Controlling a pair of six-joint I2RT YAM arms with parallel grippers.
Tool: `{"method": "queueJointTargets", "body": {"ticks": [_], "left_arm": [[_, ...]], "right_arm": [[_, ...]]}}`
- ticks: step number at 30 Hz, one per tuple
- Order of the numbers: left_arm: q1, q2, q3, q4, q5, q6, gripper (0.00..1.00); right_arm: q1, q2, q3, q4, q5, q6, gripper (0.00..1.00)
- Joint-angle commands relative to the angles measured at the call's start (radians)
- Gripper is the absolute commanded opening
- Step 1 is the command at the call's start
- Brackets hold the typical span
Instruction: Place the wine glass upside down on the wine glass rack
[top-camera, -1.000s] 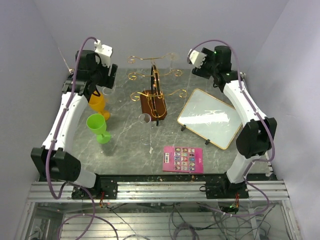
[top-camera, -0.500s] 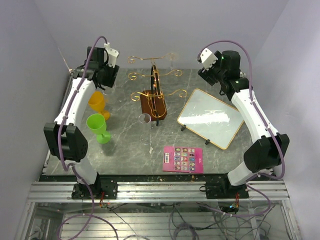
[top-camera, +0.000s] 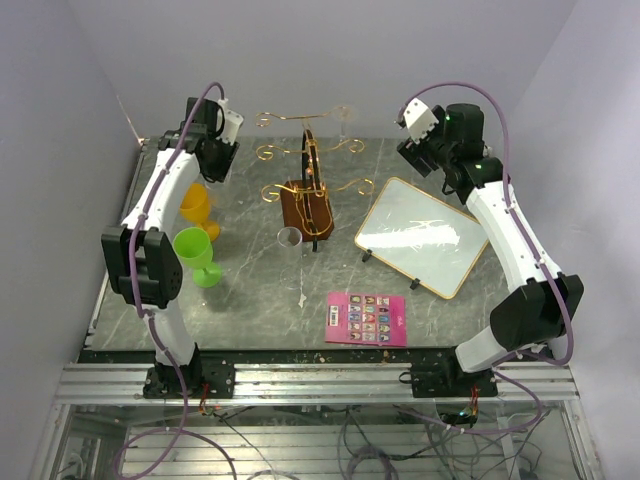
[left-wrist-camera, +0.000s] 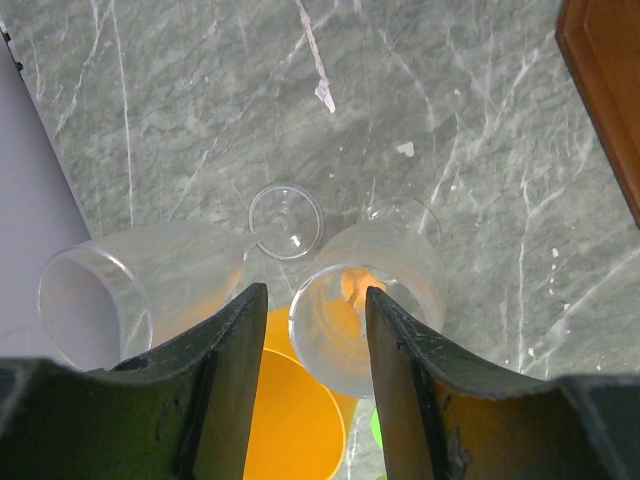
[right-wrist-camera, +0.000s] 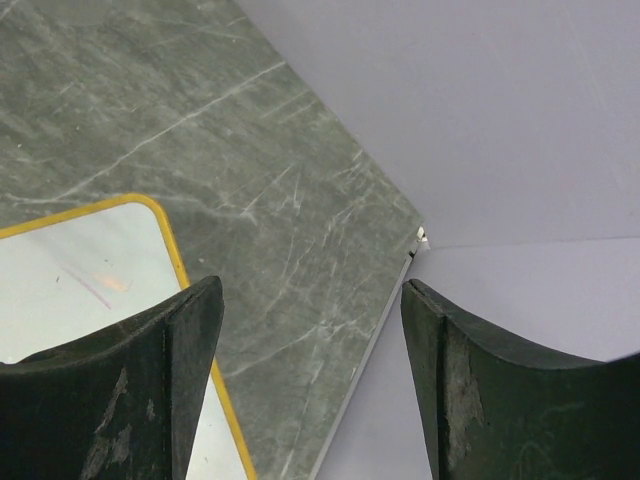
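Note:
The wine glass rack is gold wire on a brown wooden base, whose corner shows in the left wrist view. A clear wine glass stands upright below my left gripper, its rim reaching past the right finger. The jaws are partly apart and grip nothing. A second clear glass stands upright to the left. A third clear glass stands in front of the rack base. The left gripper is high at the back left. My right gripper hangs open and empty over the back right corner.
An orange glass and a green glass stand at the left, the orange one right under the left fingers. A gold-framed white board lies at the right, a pink card near the front. The left wall is close.
The left arm has folded upward, its elbow rising and the gripper coming down, with the jaws narrowing. The right arm has shifted a little toward the front.

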Motion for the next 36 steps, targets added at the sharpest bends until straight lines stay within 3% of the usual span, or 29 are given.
{"method": "queueJointTargets", "body": {"ticks": [1,12,23,32,36], "left_arm": [[0.008,0.000,0.031,-0.037,-0.031,0.029,0.54],[0.008,0.063,0.083,-0.074,-0.028,0.047,0.39],[0.008,0.096,0.101,-0.074,-0.028,0.060,0.33],[0.008,0.091,0.113,-0.073,0.030,0.066,0.12],[0.008,0.070,0.108,-0.056,0.055,0.072,0.07]], "right_arm": [[0.002,-0.026,-0.010,-0.011,-0.005,0.015,0.72],[0.003,-0.027,-0.026,-0.018,-0.002,-0.003,0.72],[0.002,-0.021,-0.020,-0.027,-0.003,-0.003,0.73],[0.002,-0.019,-0.017,-0.021,0.000,0.014,0.73],[0.003,-0.018,-0.009,-0.022,0.000,0.028,0.74]]}}
